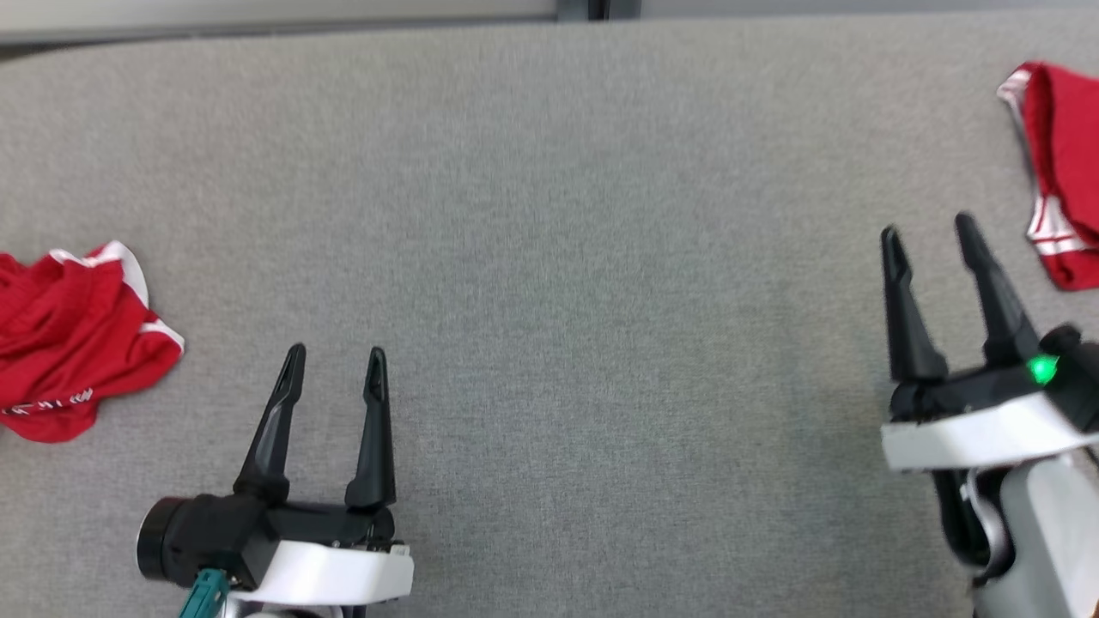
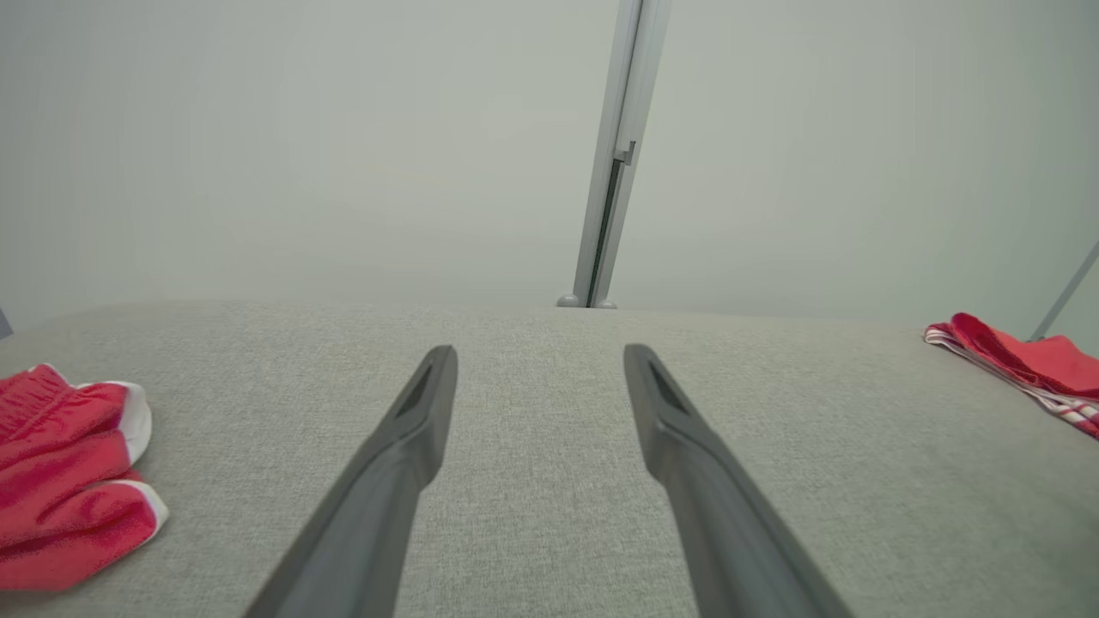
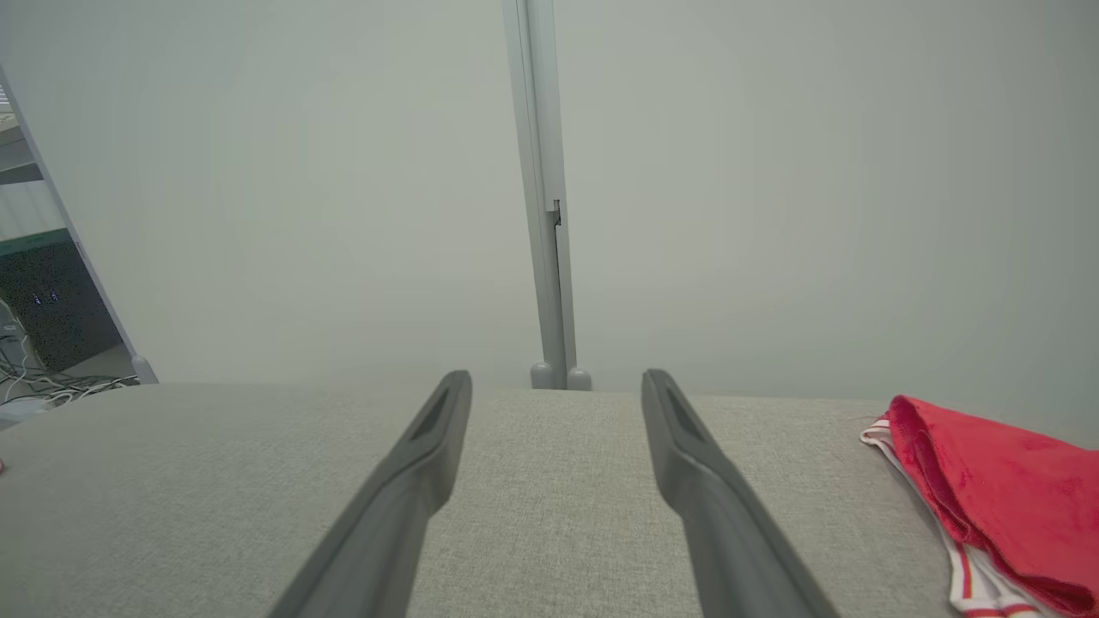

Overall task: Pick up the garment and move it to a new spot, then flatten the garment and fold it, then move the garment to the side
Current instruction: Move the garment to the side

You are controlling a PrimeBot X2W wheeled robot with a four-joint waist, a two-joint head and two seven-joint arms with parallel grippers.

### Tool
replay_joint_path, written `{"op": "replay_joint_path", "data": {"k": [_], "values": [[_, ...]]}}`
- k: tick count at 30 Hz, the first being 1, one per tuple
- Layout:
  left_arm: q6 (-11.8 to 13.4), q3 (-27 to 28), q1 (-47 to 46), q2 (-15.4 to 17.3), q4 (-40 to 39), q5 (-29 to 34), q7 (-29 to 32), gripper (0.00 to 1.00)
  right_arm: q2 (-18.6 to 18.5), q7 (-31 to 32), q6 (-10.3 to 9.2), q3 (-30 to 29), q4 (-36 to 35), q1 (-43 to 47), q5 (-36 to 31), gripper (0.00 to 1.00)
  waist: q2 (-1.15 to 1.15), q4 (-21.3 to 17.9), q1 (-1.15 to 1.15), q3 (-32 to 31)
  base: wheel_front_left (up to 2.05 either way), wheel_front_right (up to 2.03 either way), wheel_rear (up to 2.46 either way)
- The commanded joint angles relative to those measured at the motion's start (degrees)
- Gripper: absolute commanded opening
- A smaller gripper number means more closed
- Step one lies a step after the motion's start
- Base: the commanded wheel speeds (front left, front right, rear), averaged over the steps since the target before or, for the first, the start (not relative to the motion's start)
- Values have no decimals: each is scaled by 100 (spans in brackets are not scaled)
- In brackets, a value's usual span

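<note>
Both sets of fingers are spread apart and holding nothing, with the left gripper (image 1: 336,354) and right gripper (image 1: 926,226) hovering over the grey woven fabric tabletop (image 1: 549,215). A crumpled red garment with white trim (image 1: 73,343) lies off to the left gripper's left. A folded red garment with white stripes (image 1: 1060,172) sits near the right gripper's fingertips, on their right and not touching.

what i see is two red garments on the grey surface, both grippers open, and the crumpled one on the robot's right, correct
Not quite: the head view shows the crumpled garment on the robot's left, near the left gripper; the flatter garment lies by the right gripper. Both rest on the grey surface, both grippers open.
</note>
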Motion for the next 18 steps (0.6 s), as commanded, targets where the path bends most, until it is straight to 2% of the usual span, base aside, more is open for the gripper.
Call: {"op": "replay_joint_path", "data": {"k": [1,8,12,18], "values": [[52,52,125,11,28,-70,-8,100,124,-3,-13,-39,-147,267,-34,100,0,-82,0,-555,0,0,0],[28,195,620,13,190,-149,-9,100,563,-2,-13,-177,-453,1397,-229,100,0,-166,0,-1313,0,0,0],[2,309,986,12,188,-124,-8,100,646,-3,-12,-111,-322,1925,-215,100,0,-203,0,-1692,0,0,0],[-59,402,1305,12,345,-57,-7,100,739,-3,-12,-150,-227,2336,-302,100,0,-203,0,-1914,0,0,0]]}}
